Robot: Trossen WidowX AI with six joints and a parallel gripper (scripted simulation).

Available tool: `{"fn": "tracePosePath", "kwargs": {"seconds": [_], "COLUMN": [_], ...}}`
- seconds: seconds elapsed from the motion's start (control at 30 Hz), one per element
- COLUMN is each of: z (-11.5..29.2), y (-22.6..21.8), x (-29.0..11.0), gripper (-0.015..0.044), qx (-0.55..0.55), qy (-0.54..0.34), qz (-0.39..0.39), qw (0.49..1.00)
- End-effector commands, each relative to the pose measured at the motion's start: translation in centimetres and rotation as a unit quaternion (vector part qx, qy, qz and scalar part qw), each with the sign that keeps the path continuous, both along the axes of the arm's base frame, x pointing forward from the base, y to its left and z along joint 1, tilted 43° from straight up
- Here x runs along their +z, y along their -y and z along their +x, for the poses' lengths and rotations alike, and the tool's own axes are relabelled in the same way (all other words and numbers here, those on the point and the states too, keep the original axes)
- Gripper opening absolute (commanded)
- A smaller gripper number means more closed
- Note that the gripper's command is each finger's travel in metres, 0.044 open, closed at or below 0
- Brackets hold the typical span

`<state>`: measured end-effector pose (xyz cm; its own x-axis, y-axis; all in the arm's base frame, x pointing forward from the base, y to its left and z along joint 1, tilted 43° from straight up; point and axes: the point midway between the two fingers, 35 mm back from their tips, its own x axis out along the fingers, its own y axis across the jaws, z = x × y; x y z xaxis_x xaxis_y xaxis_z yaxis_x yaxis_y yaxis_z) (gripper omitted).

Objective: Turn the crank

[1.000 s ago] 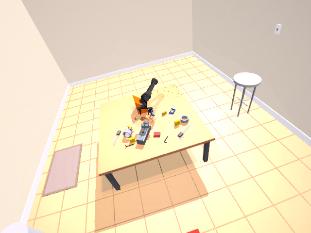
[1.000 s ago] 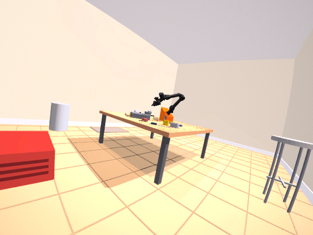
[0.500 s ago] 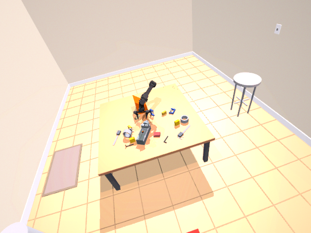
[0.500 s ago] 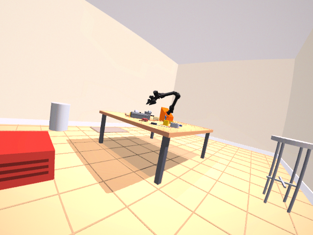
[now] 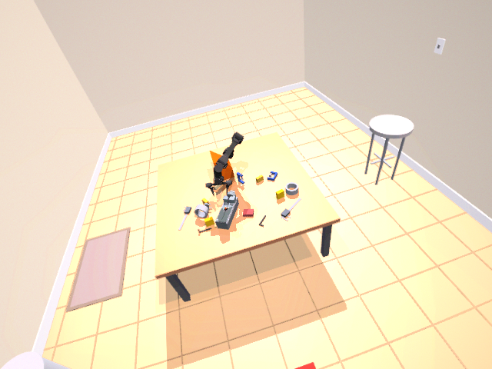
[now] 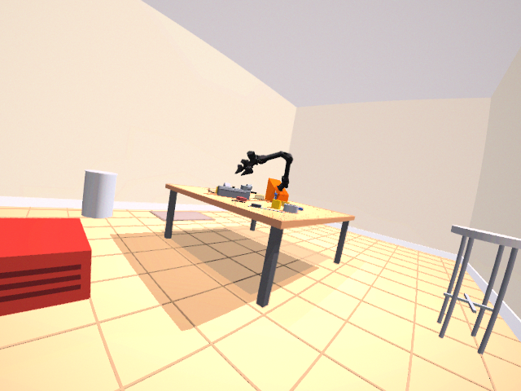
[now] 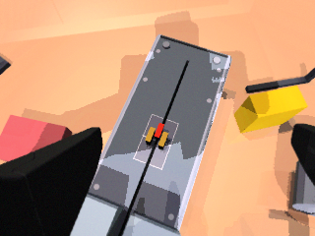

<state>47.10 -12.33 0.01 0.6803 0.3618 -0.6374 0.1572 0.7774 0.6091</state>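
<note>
Pincer: my gripper (image 6: 242,169) stands spread almost to its widest, with nothing between the fingers and nothing touched; it hangs in the air above the machine.
Fingers: blunt, matte black blocks; one finger (image 7: 46,184) fills the lower left of the wrist view, the other only shows at the right edge.
Machine: a long grey slide machine (image 5: 227,211) lies on the table right under me, a flat rectangular bed with pale edges and small round screw heads at its corners.
Track: a thin black line runs lengthwise down the middle of the bed (image 7: 197,98).
Pointer: the red pointer (image 7: 158,130) sits about mid-bed on the line, between two brass zero marks (image 7: 150,135); it looks close to level with them, though I cannot tell whether exactly.
Neighbours: a yellow block (image 7: 271,108) lies beside the machine on one side, a red block (image 7: 27,135) on the other.
Table: pale wooden top (image 5: 277,238) on dark square legs.
</note>
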Motion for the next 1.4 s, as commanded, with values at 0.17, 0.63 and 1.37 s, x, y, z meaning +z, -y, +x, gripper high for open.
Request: {"fn": "tracePosePath", "kwargs": {"seconds": [0.17, 0.63, 1.37], "z": [-0.1, -0.1, -3.4], "y": [-3.4, -3.4, -2.1], "x": [-3.7, -3.7, 3.4], "gripper": [0.0440, 0.0440, 0.0440], "qx": [0.006, 0.006, -0.041], "qy": [-0.007, -0.007, -0.045], "qz": [0.005, 0.005, 0.015], "qw": [1.000, 1.000, 0.998]}}
